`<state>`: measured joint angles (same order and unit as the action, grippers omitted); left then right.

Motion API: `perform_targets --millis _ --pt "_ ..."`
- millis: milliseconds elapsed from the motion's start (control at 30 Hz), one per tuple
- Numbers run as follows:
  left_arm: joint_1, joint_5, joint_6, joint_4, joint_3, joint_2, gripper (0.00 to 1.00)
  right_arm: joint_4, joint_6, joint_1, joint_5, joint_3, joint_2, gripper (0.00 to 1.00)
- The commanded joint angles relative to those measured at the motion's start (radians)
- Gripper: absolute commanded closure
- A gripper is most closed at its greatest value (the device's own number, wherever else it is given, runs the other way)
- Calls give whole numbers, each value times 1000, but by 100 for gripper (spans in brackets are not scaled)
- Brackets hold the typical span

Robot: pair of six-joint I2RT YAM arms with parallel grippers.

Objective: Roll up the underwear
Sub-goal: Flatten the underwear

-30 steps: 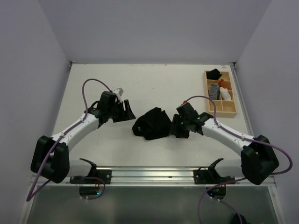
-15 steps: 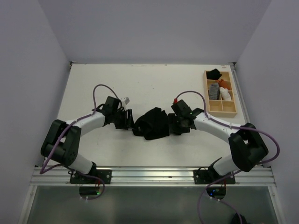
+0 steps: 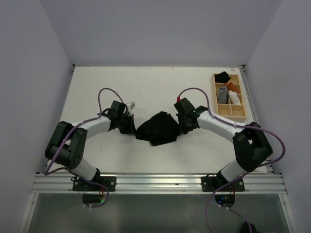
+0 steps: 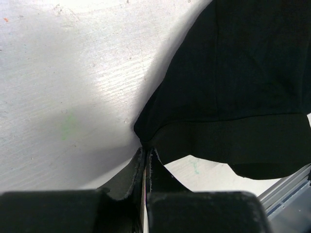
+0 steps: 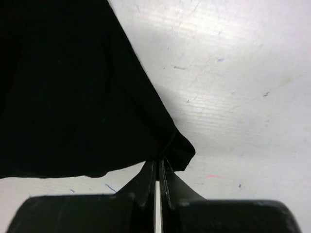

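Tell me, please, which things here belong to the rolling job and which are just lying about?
Job: underwear; left gripper, right gripper, each shut on its edge.
Lying about: wooden tray, holding grey striped roll, white roll, black cloth.

The underwear (image 3: 158,128) is plain black soft fabric, loosely spread and rumpled near the middle of the white worktop (image 3: 146,87). The left gripper (image 4: 145,150) pinches its left corner and the right gripper (image 5: 158,163) pinches its right corner.
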<state>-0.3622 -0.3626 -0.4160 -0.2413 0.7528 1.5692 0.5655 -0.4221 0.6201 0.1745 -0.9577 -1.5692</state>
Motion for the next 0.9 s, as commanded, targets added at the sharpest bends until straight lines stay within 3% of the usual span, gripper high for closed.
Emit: perform_targets --millis 0,233,333,367,433,500,633,733,867 --pt "0 20 9 45 17 -17 100 42 61 -2 147 -160 32 100" --pt "0 37 43 -12 26 -26 100 79 183 -16 165 -481 -164 100" --pt "0 43 55 -26 26 -35 100 180 174 -25 116 -584 -271 61" --pt "0 47 60 -32 29 -37 100 191 163 -25 77 -590 -279 42" --pt "0 56 63 -44 36 -38 100 163 140 -25 -38 -540 -224 34" --pt "0 57 63 -46 33 -43 100 99 92 -23 -96 -440 -160 33" --pt "0 59 56 -33 7 -58 100 -4 51 -25 -228 -308 -66 41" --pt "2 59 60 -38 -4 -61 100 -18 59 -26 -263 -271 -112 51" --pt "0 68 71 -58 -6 -67 100 -64 78 -33 -332 -248 -172 53"
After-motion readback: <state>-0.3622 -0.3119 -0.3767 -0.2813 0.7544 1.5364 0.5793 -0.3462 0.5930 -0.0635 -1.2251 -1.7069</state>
